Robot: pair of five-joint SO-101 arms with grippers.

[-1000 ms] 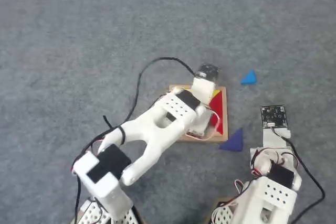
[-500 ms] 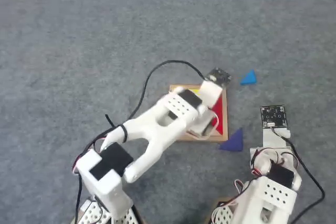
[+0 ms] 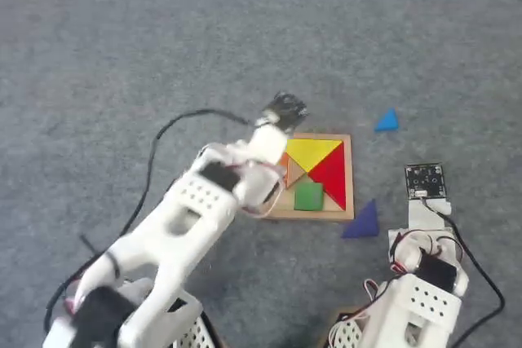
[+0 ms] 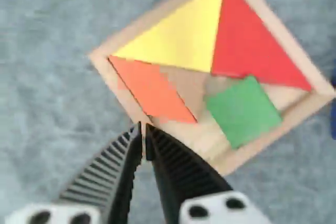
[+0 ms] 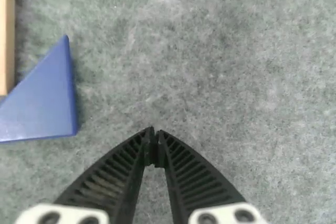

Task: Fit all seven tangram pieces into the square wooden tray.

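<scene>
The dark blue triangle (image 3: 361,219) lies flat on the grey carpet, just beside the near right corner of the wooden tray (image 3: 350,185), and it seems not to touch the rim. Its long edge runs slantwise and faces this corner, and its square corner points to the near right. The right gripper (image 5: 154,130) hangs over bare carpet a little to the right of this piece, so the triangle lies to its left and slightly farther out. Its jaws are pressed together and hold nothing. I judge that this arm is the nearer one for the piece, and that it must first open and turn so the jaws take the triangle across a short side. In the tray already lie the yellow triangle (image 3: 310,152), the red triangle (image 3: 333,175), the orange piece (image 3: 294,170) and the green square (image 3: 308,196), with bare wood near them. The left gripper (image 4: 143,128) is over the left rim of the tray, beside the orange piece, also closed and empty. A small light blue triangle (image 3: 387,121) waits farther away, beyond the far right corner.
</scene>
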